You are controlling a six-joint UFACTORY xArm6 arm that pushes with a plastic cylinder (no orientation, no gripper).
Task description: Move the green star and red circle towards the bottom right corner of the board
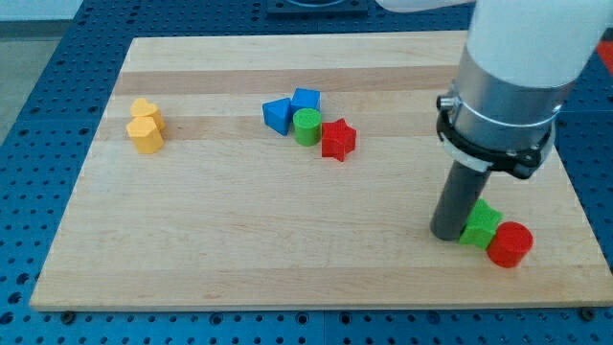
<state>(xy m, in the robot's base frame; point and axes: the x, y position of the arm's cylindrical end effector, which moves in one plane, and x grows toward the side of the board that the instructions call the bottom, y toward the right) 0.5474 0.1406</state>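
**Star and circle nearly home at the lower right**

Closest to the view's bottom sits the red circle (pixel 510 243), touching the green star (pixel 480 224) on its upper-left side; both lie near the bottom right corner of the board (pixel 239 259). My tip (pixel 447 233) stands just beside the green star on the view's left, apparently in contact with it. Being a plain rod, the tip has nothing to open or close and holds nothing; it only leans against the star's side.

By my judgement the task is almost finished, and what remains is a short nudge. To do it well, I should push along the line running through star and circle, down and to the view's right, so the pair travels together instead of fanning apart. A slow, brief stroke matters, because the circle is already near the board's edge and could slide off.

Well apart, near the board's middle top, sit two blue blocks (pixel 290 109), a green cylinder (pixel 306 126) and a red star (pixel 337 139); two yellow blocks (pixel 146 126) lie at the view's left. None of them is in the path.
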